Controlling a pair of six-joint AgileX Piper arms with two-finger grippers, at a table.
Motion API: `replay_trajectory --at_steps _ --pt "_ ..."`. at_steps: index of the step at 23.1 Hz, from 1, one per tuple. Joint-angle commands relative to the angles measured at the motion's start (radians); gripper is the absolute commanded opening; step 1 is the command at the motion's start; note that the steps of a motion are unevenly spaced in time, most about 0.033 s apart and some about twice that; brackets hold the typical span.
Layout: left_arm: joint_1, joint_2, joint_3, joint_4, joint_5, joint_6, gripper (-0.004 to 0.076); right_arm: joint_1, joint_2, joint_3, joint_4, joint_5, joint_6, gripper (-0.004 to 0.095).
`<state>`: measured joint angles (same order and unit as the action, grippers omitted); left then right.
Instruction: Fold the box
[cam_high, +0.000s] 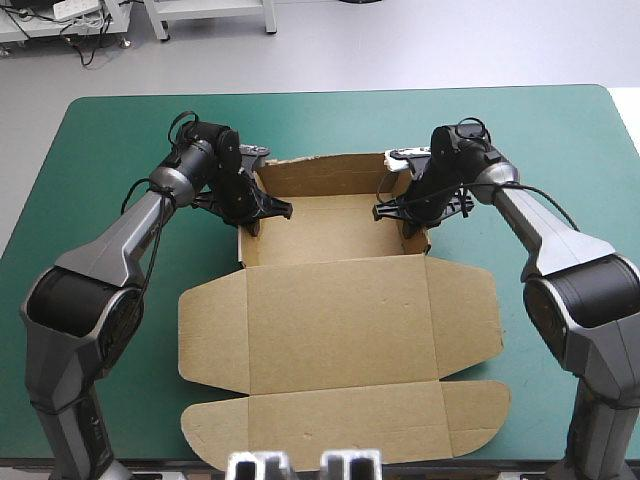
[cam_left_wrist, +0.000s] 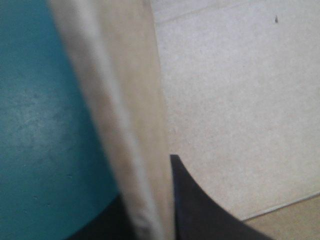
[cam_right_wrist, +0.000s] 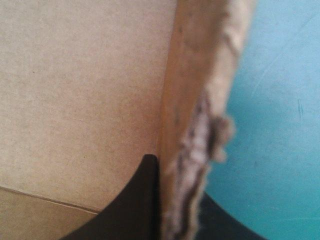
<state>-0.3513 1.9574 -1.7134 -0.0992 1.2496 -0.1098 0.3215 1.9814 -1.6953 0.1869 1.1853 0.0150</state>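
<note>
Box (cam_high: 340, 300) side walls pinched at 9 and 3 o'clock
Left fingers (cam_high: 254, 213) grip the 9 o'clock wall and right fingers (cam_high: 405, 212) the 3 o'clock wall, each with one finger inside and one outside. Both walls run 12 to 6, mid-tabletop (cam_high: 110, 130), with the lid flat toward 6 o'clock.

My jaws are black, the box (cam_high: 340, 310) plain brown with a pale torn edge, the worktop cover (cam_high: 100, 150) teal-green.
</note>
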Motion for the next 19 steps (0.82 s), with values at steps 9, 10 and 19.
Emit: replay_trajectory --at_steps 9,10,19 --pt "-0.016 -0.058 -0.038 -0.057 0.044 0.073 0.0356 0.002 -0.054 -0.012 0.058 0.071 -0.100 0.0139" --pt "-0.016 -0.062 -0.038 -0.043 0.044 0.077 0.0480 0.002 -0.054 -0.012 0.061 0.071 -0.106 0.0281" --pt "-0.016 -0.122 -0.043 0.113 0.044 0.087 0.0606 0.002 -0.085 -0.021 0.055 0.071 -0.113 0.0801"
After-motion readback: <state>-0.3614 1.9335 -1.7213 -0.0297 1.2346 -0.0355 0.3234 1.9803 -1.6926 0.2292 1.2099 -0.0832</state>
